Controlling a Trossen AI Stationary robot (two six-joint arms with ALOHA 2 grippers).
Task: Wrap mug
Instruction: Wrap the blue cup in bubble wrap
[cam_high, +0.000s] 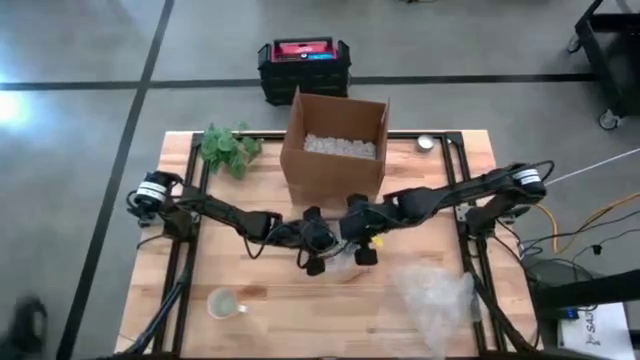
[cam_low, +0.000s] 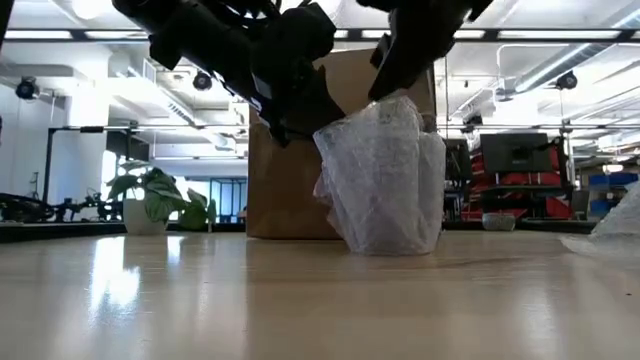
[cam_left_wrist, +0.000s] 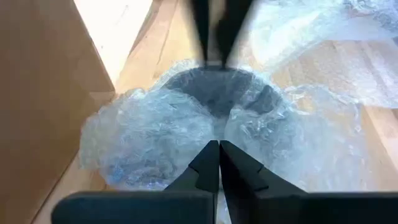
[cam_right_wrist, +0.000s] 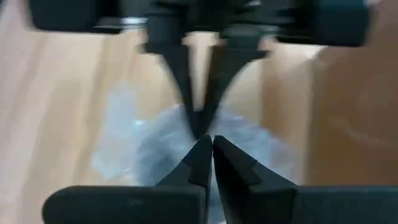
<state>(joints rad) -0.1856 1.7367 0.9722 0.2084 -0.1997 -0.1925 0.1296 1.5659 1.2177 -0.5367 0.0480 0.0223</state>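
The mug (cam_left_wrist: 211, 93) shows dark through bubble wrap (cam_low: 385, 190) bunched around it. The bundle stands upright on the table in front of the cardboard box (cam_high: 335, 145). My left gripper (cam_left_wrist: 219, 146) is shut at the wrap's top on the bundle's left side (cam_low: 320, 130). My right gripper (cam_right_wrist: 208, 142) is shut at the top on the opposite side (cam_low: 400, 95). The two sets of fingertips nearly meet over the mug's mouth. My left gripper pinches the gathered wrap at the bundle's top edge (cam_left_wrist: 205, 134) between its two fingers, slanting down from the table's left. The bundle stands on the table. My right gripper pinches the wrap at the top edge (cam_left_wrist: 214, 65) on the other side of the mug's mouth, slanting down from the right. How many layers it has, I cannot tell.
A loose sheet of bubble wrap (cam_high: 440, 295) lies at the near right. A whitish mug (cam_high: 222, 303) stands at the near left. A plant (cam_high: 228, 148) is at the far left, a small round object (cam_high: 426, 143) at the far right, and a black case (cam_high: 303, 65) is beyond the table.
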